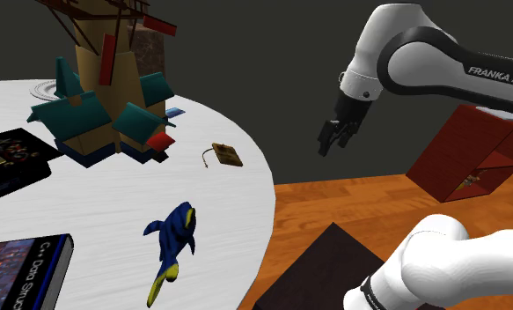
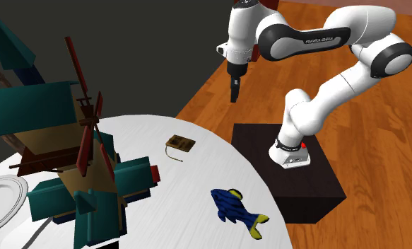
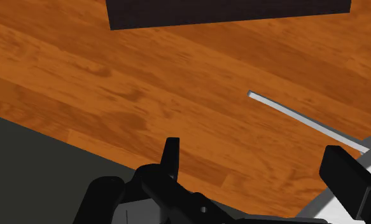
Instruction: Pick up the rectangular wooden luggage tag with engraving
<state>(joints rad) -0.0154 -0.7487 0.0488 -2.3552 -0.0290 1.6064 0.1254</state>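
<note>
Tag (image 1: 227, 155) lies untouched near edge of table (image 1: 228, 202) — gripper (image 1: 336, 136) hangs well apart, over floor (image 1: 333, 194), fingers (image 3: 346, 175) spread, empty. Approach, grasp, lift all left.

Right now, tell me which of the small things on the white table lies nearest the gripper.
The brown luggage tag with its cord, near the edge of the table; the blue-and-yellow fish lies farther from the open gripper.

End effector (image 2: 234, 90) hangs well apart from the brown luggage tag (image 2: 181, 143) on the table (image 2: 186, 194).
</note>
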